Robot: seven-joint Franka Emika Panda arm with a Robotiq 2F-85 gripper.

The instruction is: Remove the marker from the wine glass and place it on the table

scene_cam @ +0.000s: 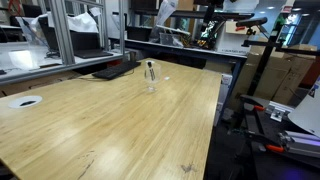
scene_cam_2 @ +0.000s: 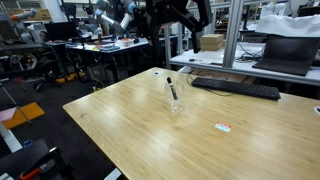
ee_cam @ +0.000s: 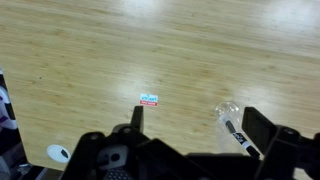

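The small clear wine glass [scene_cam: 151,80] stands upright on the light wood table [scene_cam: 100,135], near its far edge. The dark marker [scene_cam: 150,68] stands tilted inside it, with a paler part near the top. Both also show in an exterior view, the glass [scene_cam_2: 176,101] and the marker [scene_cam_2: 171,88]. In the wrist view my gripper [ee_cam: 200,125] is open and empty, high above the table [ee_cam: 90,50]. The glass [ee_cam: 228,109] and the marker [ee_cam: 240,134] lie just inside the right-hand finger. The dark arm hangs at the top of an exterior view [scene_cam_2: 172,12].
A small red and white label [scene_cam_2: 223,126] lies on the table near the glass, also in the wrist view [ee_cam: 149,100]. A black keyboard [scene_cam_2: 235,88] sits at the table's far side. A white disc [scene_cam: 25,101] lies near a corner. Framed benches stand behind.
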